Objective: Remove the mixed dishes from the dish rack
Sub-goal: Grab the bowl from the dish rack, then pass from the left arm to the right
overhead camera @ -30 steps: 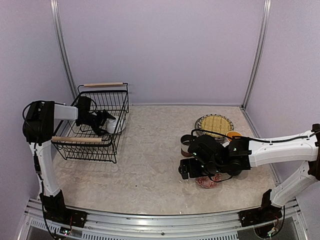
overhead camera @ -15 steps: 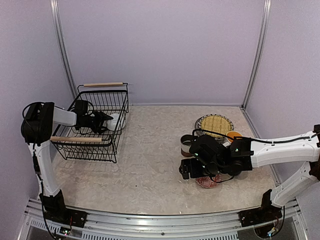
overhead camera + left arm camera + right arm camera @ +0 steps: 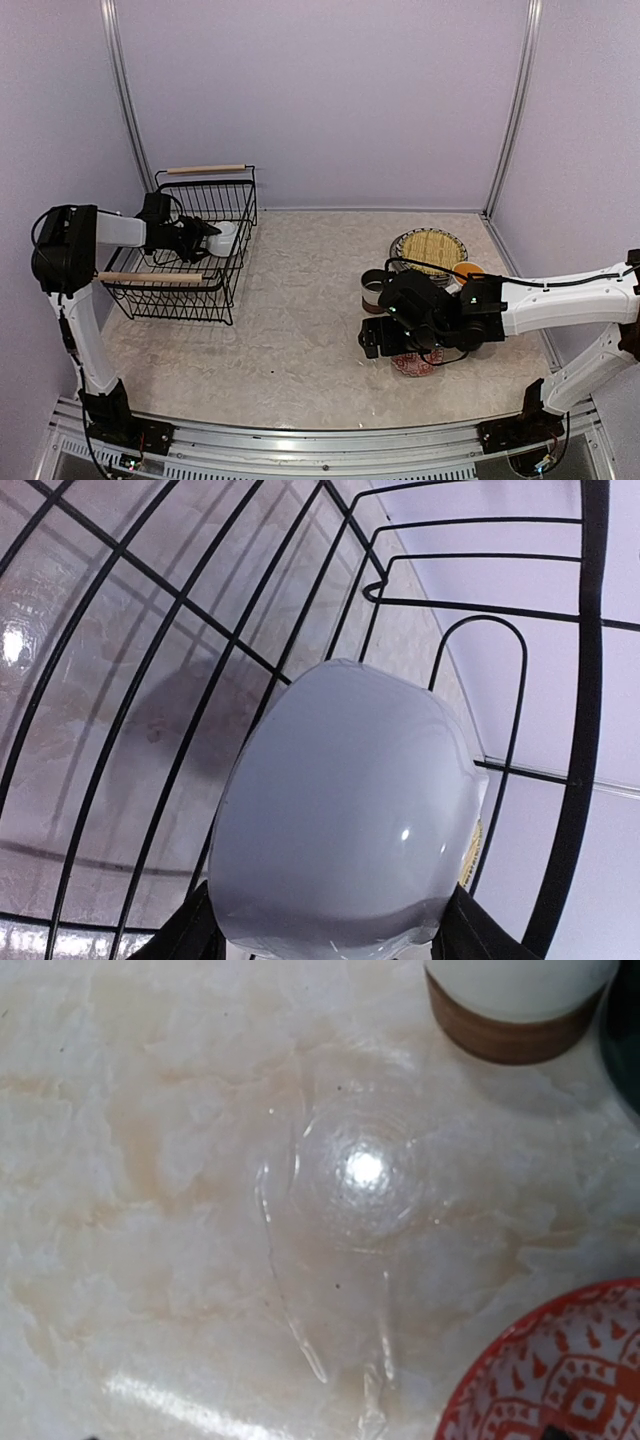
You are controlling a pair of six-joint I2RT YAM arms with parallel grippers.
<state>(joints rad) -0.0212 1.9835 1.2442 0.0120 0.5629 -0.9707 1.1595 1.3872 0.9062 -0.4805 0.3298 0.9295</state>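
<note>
Left gripper (image 3: 214,240) clamps the white bowl (image 3: 345,810) inside the dish rack (image 3: 185,285); right gripper (image 3: 373,340) sits low over the table (image 3: 300,300).
Nearest: right gripper just beside a red-patterned plate (image 3: 560,1370), finger spacing not readable. Behind it, small brown-white cup (image 3: 515,1005), then orange-lined mug (image 3: 467,270) and yellowish woven-look plate (image 3: 428,248), all out on the table. Far left: bowl tilted at the rack's right end, a dark finger on either side of its rim.

white bowl (image 3: 345,810) gripped by tool (image 3: 325,940), dish rack (image 3: 590,680)
</note>
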